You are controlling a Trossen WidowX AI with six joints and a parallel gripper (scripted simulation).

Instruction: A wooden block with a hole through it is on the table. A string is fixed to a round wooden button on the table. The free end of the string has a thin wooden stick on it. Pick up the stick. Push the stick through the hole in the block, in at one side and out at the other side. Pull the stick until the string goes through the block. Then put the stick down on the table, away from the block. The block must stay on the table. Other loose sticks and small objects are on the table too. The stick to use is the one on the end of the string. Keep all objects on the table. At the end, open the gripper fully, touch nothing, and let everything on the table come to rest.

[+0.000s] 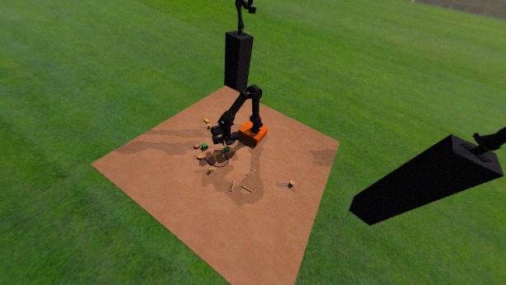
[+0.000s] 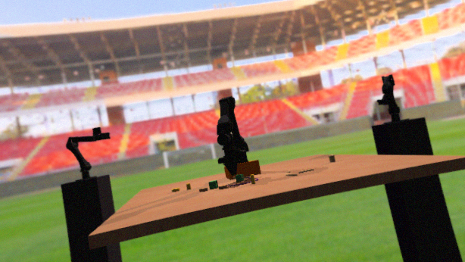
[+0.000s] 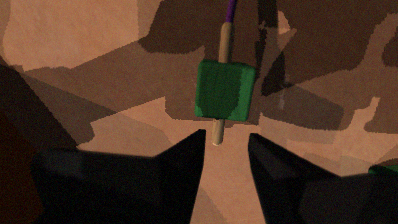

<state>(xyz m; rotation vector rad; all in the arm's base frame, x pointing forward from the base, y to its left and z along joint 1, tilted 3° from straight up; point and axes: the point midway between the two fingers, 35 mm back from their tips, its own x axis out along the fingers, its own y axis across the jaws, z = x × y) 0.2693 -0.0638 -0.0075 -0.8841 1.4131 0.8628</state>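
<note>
The green block (image 3: 225,91) (image 1: 227,149) (image 2: 239,178) rests on the table. The stick (image 3: 218,131) runs through it in the wrist view: a short bare tip pokes out on the gripper's side, and a longer piece with the purple string (image 3: 231,10) (image 1: 218,166) shows on the far side. The string curves to the round wooden button (image 1: 200,156) (image 2: 223,187). My gripper (image 3: 227,138) is partly open with nothing held. Its fingertips stand either side of the line of the stick's tip, just short of the block. Their height over the tip is hard to tell.
Another green cube (image 1: 204,146) (image 2: 213,184) and a round wooden piece (image 1: 197,147) lie near the button. Yellow pieces (image 1: 211,170) (image 1: 206,120) are around. Loose sticks (image 1: 250,172) (image 1: 232,185) (image 1: 246,189) and a small wooden piece (image 1: 291,184) (image 2: 332,158) lie farther off.
</note>
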